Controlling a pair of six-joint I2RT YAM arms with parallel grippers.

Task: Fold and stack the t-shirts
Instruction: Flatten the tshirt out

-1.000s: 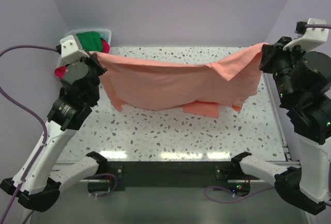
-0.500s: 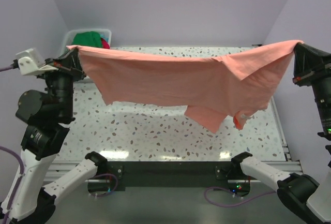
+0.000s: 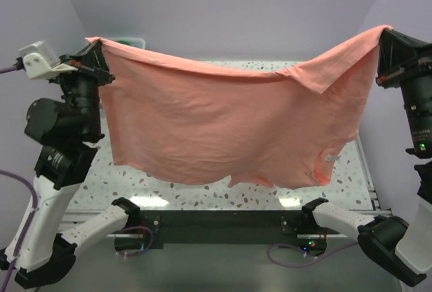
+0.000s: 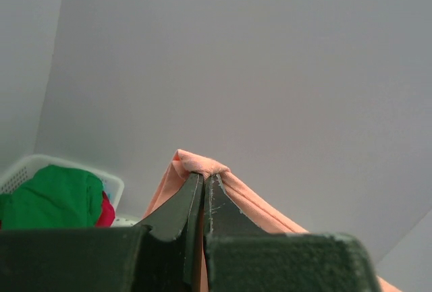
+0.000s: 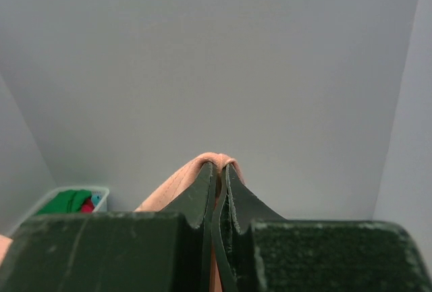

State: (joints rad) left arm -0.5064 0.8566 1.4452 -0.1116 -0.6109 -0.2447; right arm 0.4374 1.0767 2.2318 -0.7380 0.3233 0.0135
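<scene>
Salmon-pink t-shirt (image 3: 223, 127) hangs spread side to side above the worktop (image 3: 94, 183), its top corners clamped by left claw (image 3: 92, 41) and right claw (image 3: 385, 32), hem at the left side

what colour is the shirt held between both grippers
Salmon-pink cloth t-shirt, clearest in top external view.

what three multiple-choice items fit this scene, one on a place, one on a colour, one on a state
1. Where is the white tub? A) far left corner B) near right edge C) centre
2. What colour is the shirt hung in the air? A) green B) salmon-pink C) blue
3. What state are the left claw and right claw in? A) both open B) both shut on the shirt C) one open, one shut

Answers: 1 A, it peeks out behind the left claw; 2 B, plain in the top view; 3 B, each wrist view shows cloth pinched between closed fingers.
</scene>
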